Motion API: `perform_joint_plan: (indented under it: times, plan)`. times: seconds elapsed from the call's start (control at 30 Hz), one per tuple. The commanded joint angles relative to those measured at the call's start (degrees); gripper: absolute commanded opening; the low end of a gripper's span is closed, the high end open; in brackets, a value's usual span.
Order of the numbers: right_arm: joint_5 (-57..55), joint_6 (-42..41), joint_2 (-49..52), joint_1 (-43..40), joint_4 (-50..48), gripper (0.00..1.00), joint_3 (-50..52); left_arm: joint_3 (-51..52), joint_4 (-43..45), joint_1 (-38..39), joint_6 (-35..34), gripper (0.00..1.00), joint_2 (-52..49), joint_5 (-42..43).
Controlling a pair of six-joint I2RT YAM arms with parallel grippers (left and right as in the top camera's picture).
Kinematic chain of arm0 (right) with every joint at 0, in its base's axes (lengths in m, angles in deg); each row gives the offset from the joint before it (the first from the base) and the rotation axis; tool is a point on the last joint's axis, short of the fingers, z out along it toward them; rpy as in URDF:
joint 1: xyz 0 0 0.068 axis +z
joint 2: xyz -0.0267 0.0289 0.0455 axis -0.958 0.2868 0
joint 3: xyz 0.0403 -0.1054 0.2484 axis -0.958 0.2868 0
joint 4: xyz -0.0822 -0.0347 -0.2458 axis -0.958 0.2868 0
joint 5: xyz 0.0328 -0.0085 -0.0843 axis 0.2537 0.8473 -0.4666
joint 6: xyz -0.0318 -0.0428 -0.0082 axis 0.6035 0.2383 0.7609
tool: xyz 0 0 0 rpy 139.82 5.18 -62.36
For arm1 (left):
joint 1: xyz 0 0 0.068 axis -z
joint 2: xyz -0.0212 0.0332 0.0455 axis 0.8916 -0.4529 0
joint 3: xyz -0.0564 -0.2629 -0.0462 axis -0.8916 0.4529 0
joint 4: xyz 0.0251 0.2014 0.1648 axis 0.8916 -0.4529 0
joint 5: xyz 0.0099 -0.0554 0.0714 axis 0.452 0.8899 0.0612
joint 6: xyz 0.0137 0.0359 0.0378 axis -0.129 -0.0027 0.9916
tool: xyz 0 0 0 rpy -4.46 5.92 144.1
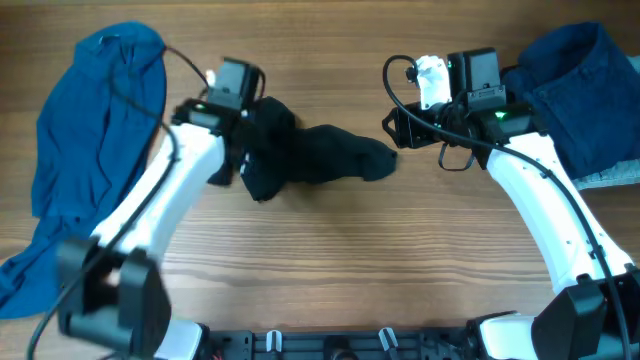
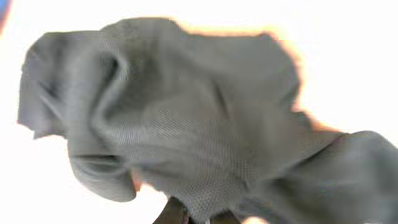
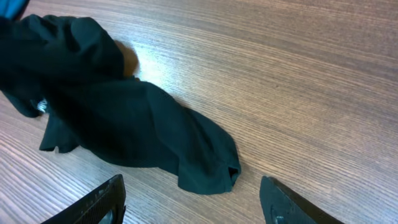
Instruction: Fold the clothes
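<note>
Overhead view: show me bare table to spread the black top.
Widest bare stretch: table on the robots' side of the black top, between left arm and right arm. A narrower strip lies beyond it. Crowded: blue shirt left, navy garment right.

The left gripper (image 2: 189, 216) pinches the black top (image 1: 330, 160), jaws closed. The right gripper (image 3: 191, 186) hovers just beside it, jaws spread wide.

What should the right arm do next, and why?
Probably ease the right tool forward onto the free end of the black garment and close: its jaws stand open just short of it, and the left tool looks shut on the other end.
</note>
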Motion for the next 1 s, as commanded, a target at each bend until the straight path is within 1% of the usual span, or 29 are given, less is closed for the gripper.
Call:
perform_joint_plan:
  times: [0.0,0.17,0.43,0.53,0.57,0.67,0.7,0.73,0.83,0.9,0.97]
  plan:
    - [-0.09,-0.74,0.66,0.02,0.39,0.69,0.02,-5.18,-1.66,0.04,0.11,0.04,8.98,-1.62]
    - [-0.20,-2.93,2.84,0.02,0.15,0.69,0.04,-5.16,-3.19,0.07,0.09,0.04,11.28,-1.77]
    - [0.13,-2.82,14.84,0.02,0.02,0.68,0.02,-5.16,-3.96,0.04,0.11,0.04,11.08,-1.79]
    - [2.29,-2.97,18.27,0.02,0.37,0.63,0.02,-5.16,-3.93,0.04,0.11,0.04,11.08,-1.79]
    - [3.50,-3.34,19.02,0.02,1.20,0.59,0.02,-5.16,-3.96,0.04,0.11,0.04,11.08,-1.79]
    - [3.80,-8.70,19.08,0.02,3.13,0.52,0.02,-5.16,-3.96,0.04,0.11,0.04,11.08,-1.79]
    - [3.85,-11.30,19.08,0.11,3.82,0.51,0.04,-5.16,-3.96,0.04,0.09,0.04,11.08,-1.79]
    - [3.80,-12.07,19.08,0.31,4.35,0.50,0.04,-5.16,-3.96,0.04,0.09,0.04,11.08,-1.79]
    - [3.48,-14.47,19.30,1.64,3.76,0.50,0.09,-5.09,-4.22,0.07,0.09,0.04,11.08,-1.77]
    - [0.92,-18.03,20.17,2.78,3.08,0.52,0.09,-5.09,-4.42,0.04,0.09,0.04,10.86,-1.79]
    - [-3.37,-21.90,21.64,4.07,2.84,0.60,0.09,-5.09,-4.39,0.04,0.07,0.04,10.75,-1.77]
